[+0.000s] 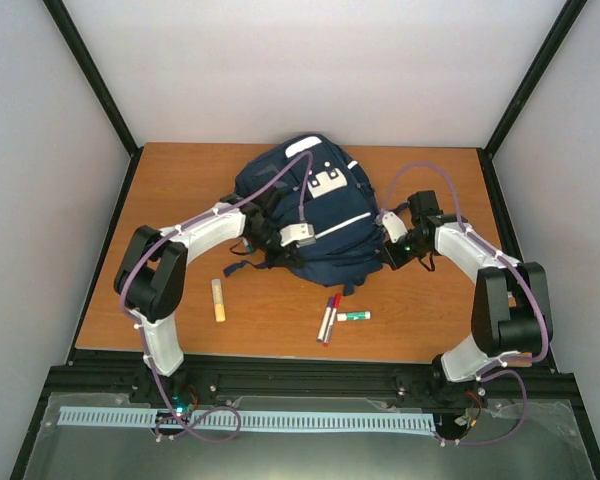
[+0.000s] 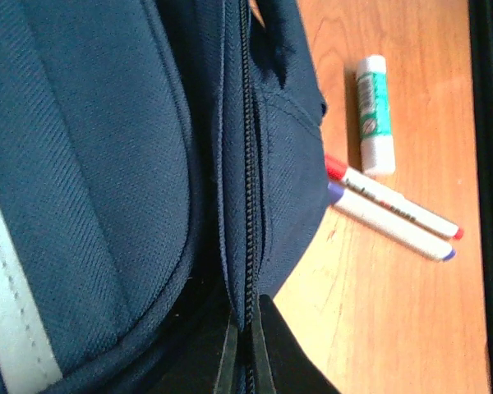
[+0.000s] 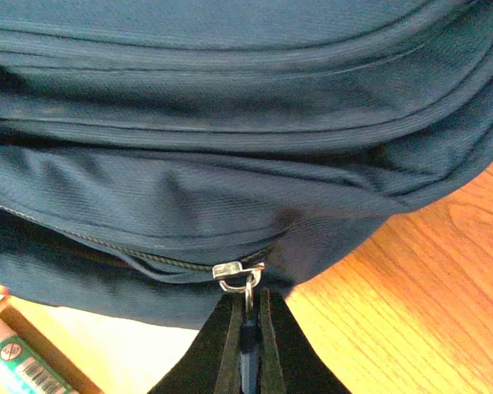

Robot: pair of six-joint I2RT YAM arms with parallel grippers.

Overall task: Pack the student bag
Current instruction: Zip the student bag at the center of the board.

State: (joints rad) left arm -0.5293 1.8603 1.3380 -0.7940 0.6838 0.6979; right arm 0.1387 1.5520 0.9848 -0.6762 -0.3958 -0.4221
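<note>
The student bag point(image 1: 315, 205), navy with white stripes and a white front patch, lies in the middle of the wooden table. My left gripper point(image 1: 298, 236) rests on the bag's near side. In the left wrist view it point(image 2: 246, 322) is shut on the fabric along the closed zipper line point(image 2: 248, 164). My right gripper point(image 1: 390, 250) sits at the bag's right edge. In the right wrist view it point(image 3: 248, 302) is shut on the blue pull tab hanging from the metal zipper slider point(image 3: 237, 272). The bag point(image 3: 230, 123) fills the upper part of that view.
A yellow stick point(image 1: 218, 300) lies on the table point(image 1: 180, 180) near the left arm. Two markers point(image 1: 328, 318), one red-capped point(image 2: 394, 207) and one blue-capped point(image 2: 390, 226), lie in front of the bag beside a green-labelled glue stick point(image 1: 354, 316) point(image 2: 375, 115) point(image 3: 16, 361).
</note>
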